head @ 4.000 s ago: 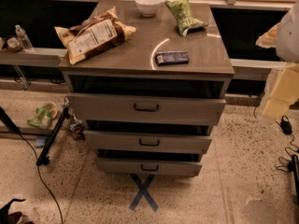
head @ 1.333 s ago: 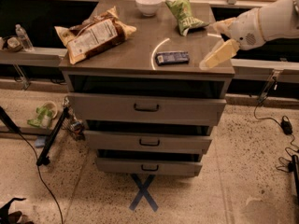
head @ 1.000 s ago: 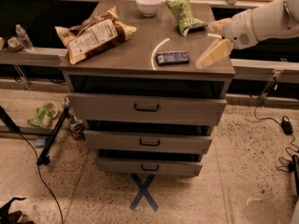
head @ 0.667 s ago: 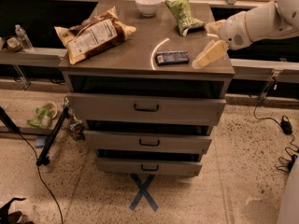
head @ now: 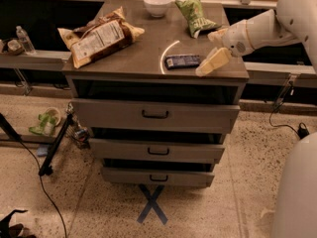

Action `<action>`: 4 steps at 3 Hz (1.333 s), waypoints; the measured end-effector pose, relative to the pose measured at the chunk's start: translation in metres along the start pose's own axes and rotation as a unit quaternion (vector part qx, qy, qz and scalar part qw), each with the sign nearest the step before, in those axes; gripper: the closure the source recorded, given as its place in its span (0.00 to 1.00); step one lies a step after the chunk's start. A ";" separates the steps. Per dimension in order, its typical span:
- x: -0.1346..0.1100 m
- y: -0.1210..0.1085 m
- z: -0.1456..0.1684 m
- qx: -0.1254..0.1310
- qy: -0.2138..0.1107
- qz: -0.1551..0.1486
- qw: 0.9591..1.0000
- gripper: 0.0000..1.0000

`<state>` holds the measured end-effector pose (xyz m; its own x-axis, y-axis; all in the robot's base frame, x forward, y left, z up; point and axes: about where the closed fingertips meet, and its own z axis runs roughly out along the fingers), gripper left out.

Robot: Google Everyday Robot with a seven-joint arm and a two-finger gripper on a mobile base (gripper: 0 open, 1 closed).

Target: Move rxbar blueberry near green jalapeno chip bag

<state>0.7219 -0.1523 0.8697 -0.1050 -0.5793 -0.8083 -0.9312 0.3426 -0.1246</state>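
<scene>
The rxbar blueberry, a small dark blue bar, lies flat near the front edge of the cabinet top. The green jalapeno chip bag lies at the back right of the top, apart from the bar. My gripper reaches in from the right on a white arm. It hovers open and empty just right of the bar, its pale lower finger pointing down-left toward the bar's right end.
A large brown and white chip bag lies on the left of the top. A white bowl stands at the back middle. Three drawers sit slightly open below. A water bottle stands on the left ledge. Cables and a blue X mark the floor.
My gripper has come in from the right and moved steadily left and slightly down toward the bar. The bar and the bags have not moved.
</scene>
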 end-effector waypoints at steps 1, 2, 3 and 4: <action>0.000 -0.013 0.027 -0.008 -0.005 0.007 1.000 0.04; -0.001 -0.019 0.041 -0.010 -0.006 0.012 1.000 0.26; -0.001 -0.020 0.055 -0.014 -0.005 0.018 1.000 0.49; -0.003 -0.018 0.069 -0.030 -0.008 0.015 0.999 0.78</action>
<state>0.7633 -0.1059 0.8349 -0.1273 -0.5575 -0.8203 -0.9469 0.3146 -0.0669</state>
